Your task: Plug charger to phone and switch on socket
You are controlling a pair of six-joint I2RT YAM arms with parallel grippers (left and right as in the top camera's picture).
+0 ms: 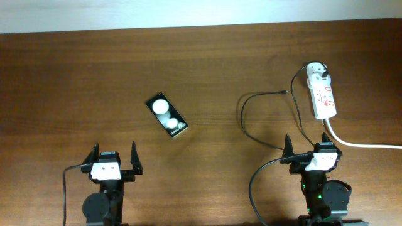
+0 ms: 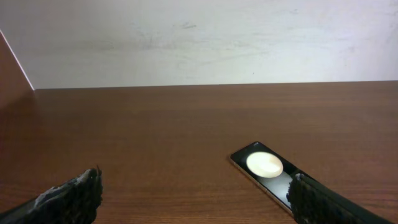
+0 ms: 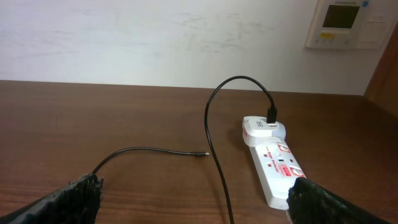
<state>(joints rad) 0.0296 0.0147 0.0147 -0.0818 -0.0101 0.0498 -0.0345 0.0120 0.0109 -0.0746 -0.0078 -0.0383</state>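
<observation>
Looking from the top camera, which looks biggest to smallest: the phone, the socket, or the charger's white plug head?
1. Socket and phone: about alike, too close to rank.
2. White plug head: clearly smallest.

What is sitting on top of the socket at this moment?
The charger's white plug head sits on the far end of the socket, its black cable arcing up and away. Red switch marks show on the rest. The outlet beneath the plug head is covered.
</observation>
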